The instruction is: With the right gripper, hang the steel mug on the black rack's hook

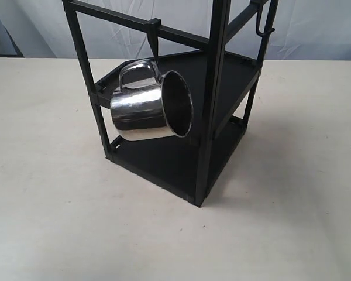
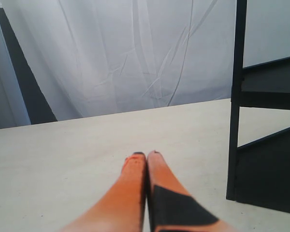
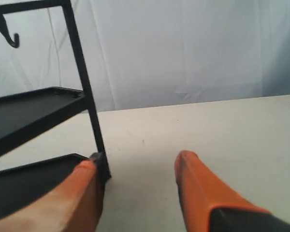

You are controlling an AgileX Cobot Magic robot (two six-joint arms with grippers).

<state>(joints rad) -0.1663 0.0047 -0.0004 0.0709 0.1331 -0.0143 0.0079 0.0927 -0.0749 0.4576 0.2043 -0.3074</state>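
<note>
On the short black hook (image 1: 154, 36) of the tall black metal rack (image 1: 213, 105) hangs the shiny steel mug (image 1: 152, 105); my right gripper (image 3: 137, 166) is part open, holding nothing.

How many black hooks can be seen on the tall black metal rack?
2: a short black hook on the front top rail, holding the shiny steel mug, and a thinner J-shaped black hook at the far right corner. More may be hidden.

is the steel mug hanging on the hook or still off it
Hanging. The steel mug tilts in mid-air, its handle looped over the hook, mouth sideways; the right pincer is open, apart from it.
</note>
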